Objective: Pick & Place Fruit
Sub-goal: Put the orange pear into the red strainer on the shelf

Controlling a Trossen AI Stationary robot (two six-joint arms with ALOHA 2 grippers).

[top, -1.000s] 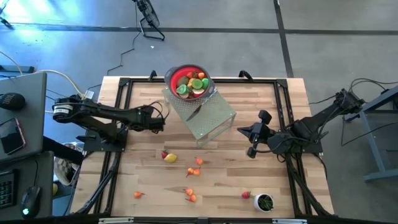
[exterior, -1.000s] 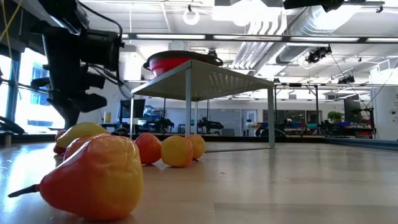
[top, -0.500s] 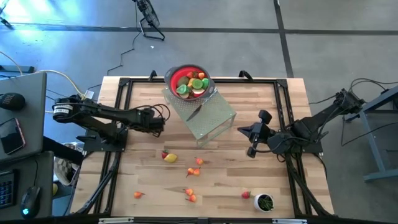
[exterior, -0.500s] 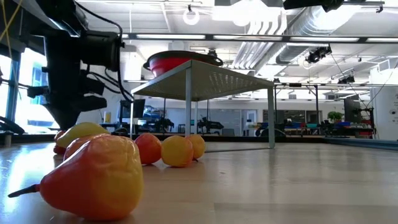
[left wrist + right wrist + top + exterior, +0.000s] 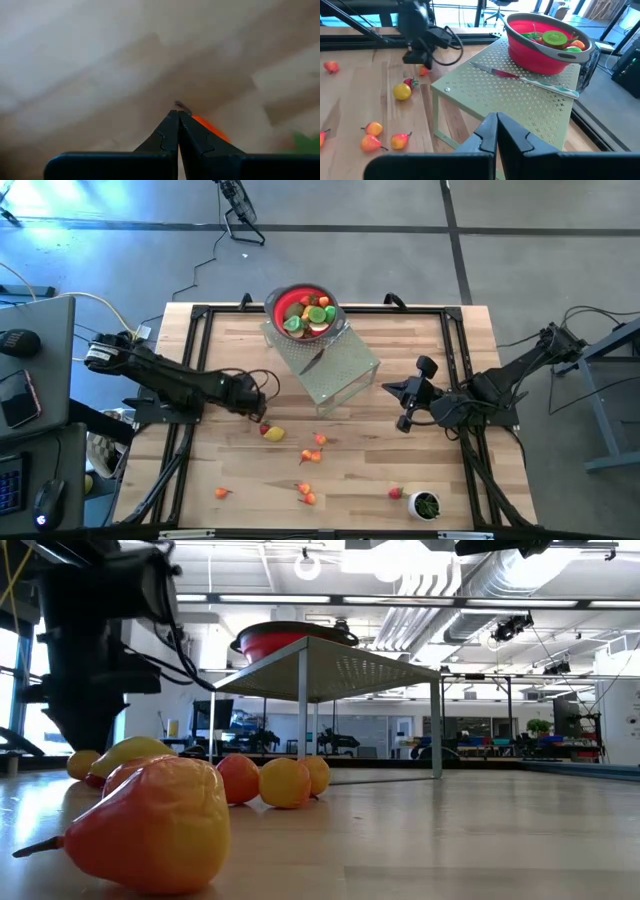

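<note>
Several small toy fruit lie loose on the wooden table: a red piece [image 5: 265,429], a yellow one [image 5: 275,434], and orange ones [image 5: 320,440] nearer the front. More fruit fills the red bowl [image 5: 305,312], which stands on a perforated stand [image 5: 340,370]. My left gripper [image 5: 258,410] is shut and points down just beside the red and yellow pieces. In its wrist view an orange fruit [image 5: 210,128] lies just beyond the shut tips [image 5: 178,114]. My right gripper [image 5: 388,389] hovers shut at the stand's right side, holding nothing.
A silver knife [image 5: 520,77] lies on the stand beside the bowl. A small white cup with green contents [image 5: 426,505] stands at the table's front right. Black frame rails [image 5: 190,340] run along the table's sides. Bare wood lies between the scattered fruit.
My left gripper has swung toward the table's near edge, closer to the red and yellow fruit, and has tipped to point more steeply down. It has stayed shut.
</note>
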